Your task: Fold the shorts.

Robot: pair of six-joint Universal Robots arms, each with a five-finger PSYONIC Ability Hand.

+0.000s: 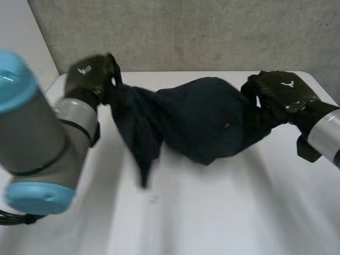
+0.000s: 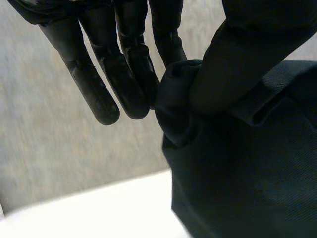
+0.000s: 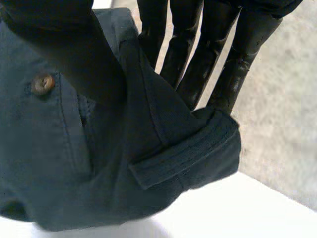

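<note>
Dark navy shorts [image 1: 196, 119] hang stretched between my two hands above the white table [image 1: 212, 212]. My left hand [image 1: 90, 74] pinches one end of the shorts [image 2: 247, 173] between thumb and fingers [image 2: 124, 79]. At the other end my right hand [image 1: 279, 93] grips the waistband; in its wrist view the thumb presses the cloth [image 3: 99, 163] against the fingers [image 3: 188, 59], near a brown button [image 3: 43, 84] and a belt loop [image 3: 183, 156]. A leg of the shorts dangles toward the table below my left hand.
A grey wall [image 1: 186, 32] rises behind the table's far edge. My left arm's elbow [image 1: 37, 133] fills the near left of the head view. The right forearm [image 1: 324, 133] comes in at the right edge.
</note>
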